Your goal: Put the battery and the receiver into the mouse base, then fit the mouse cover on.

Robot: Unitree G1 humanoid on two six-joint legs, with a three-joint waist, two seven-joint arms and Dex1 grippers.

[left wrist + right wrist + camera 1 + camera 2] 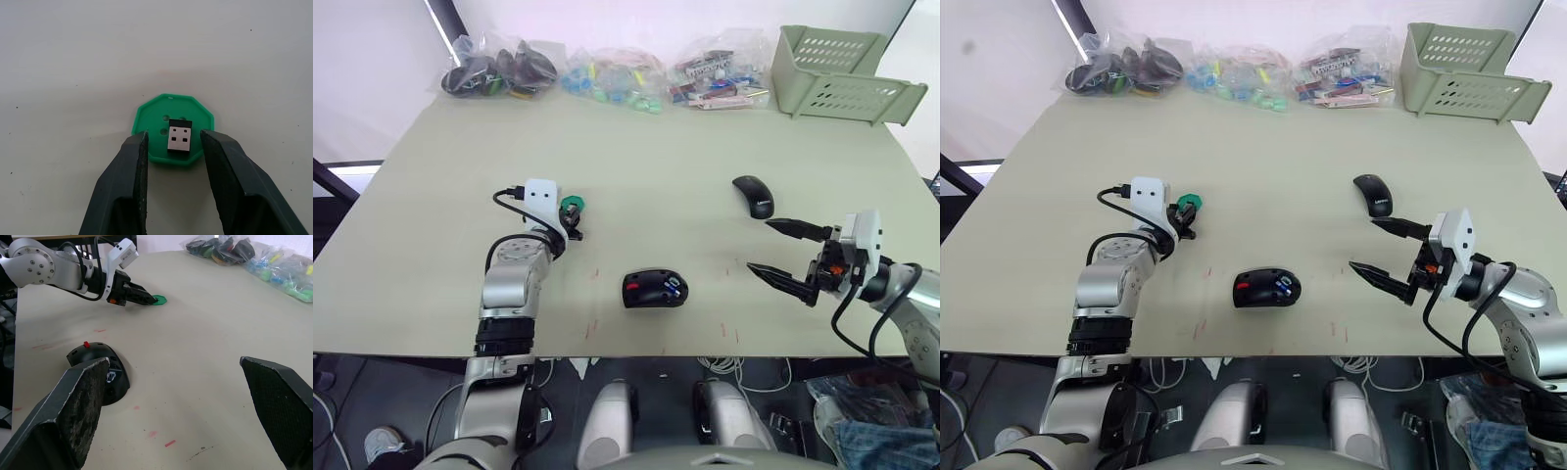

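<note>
While the desk [636, 147] is matte and pale, the parts lie thus:
Receiver [179, 138]: tiny black squarish dongle, silvery plug face, on a flat green octagonal disc [151, 115], left of centre.
Left tool [172, 147]: slightly open, fingers flanking the receiver, gripping nothing.
Mouse base [655, 289]: black oval shell, near centre; blue battery [674, 288] inside, red part.
Mouse cover [753, 195]: glossy domed, right.
Right tool [783, 250]: wide open, empty.

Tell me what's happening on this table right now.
The left gripper is open around the receiver, which sits on a green disc. The right gripper hovers open and empty, with the mouse cover beyond it. The mouse base lies between the arms, the blue battery already in it.
</note>
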